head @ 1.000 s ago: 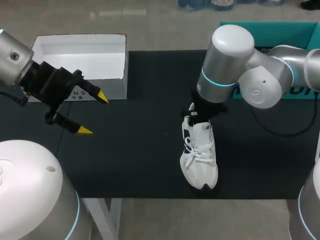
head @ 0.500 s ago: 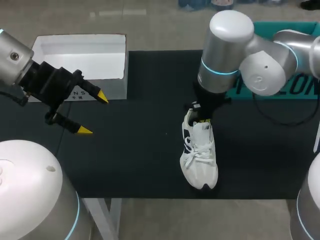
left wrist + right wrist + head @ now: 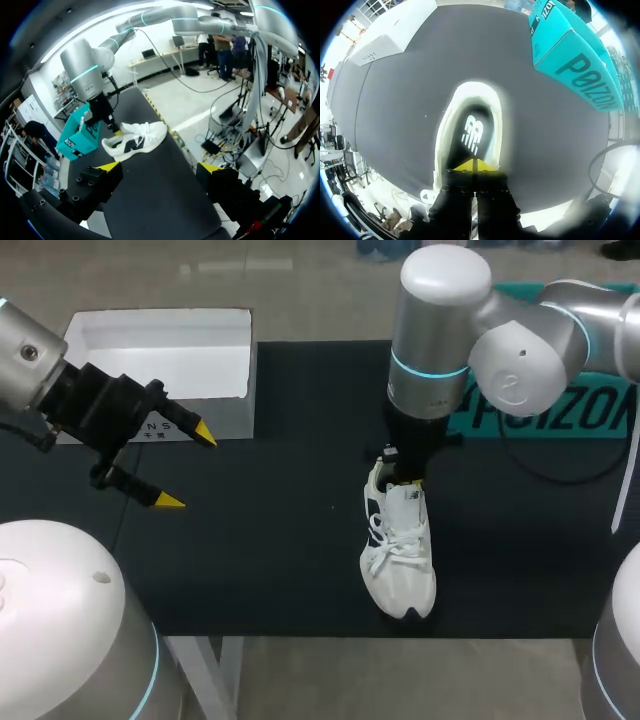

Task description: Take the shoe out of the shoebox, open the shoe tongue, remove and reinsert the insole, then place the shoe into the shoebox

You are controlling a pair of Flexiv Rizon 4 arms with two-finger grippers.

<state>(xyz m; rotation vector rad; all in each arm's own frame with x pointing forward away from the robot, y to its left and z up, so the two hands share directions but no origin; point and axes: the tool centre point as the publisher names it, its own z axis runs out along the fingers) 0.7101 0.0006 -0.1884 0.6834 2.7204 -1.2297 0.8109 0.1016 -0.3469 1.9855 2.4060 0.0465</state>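
While the right arm (image 3: 440,330) stands over the middle-right of the black table (image 3: 270,540), its right gripper (image 3: 405,480) comes straight down at the opening of the white shoe (image 3: 398,550). In the right wrist view the two yellow tips of the right gripper (image 3: 475,165) are pressed together, with only a thin seam between them, at the front of the visible dark insole (image 3: 472,135). Whether they pinch anything cannot be told.

The shoe lies out of the box on the table top, on its sole, with the heel toward the far side and the toe close to the near edge. Dark side markings show on it in the left wrist view (image 3: 135,142).

The left gripper (image 3: 188,468) hangs above the table's left part with its fingers wide apart and holds nothing. The left wrist view shows the same (image 3: 161,167). A broad stretch of bare black surface lies between it and the shoe.

The white shoebox (image 3: 250,370) sits at the far left corner, open-topped, well apart from the shoe.

A teal box (image 3: 560,415) lies at the far right beyond the right arm, clear of the shoe.

Markings noted, not transcribed: a small label (image 3: 160,427) with dark print on the shoebox's front wall, large lettering on the teal box (image 3: 570,55), and a white logo on the insole.
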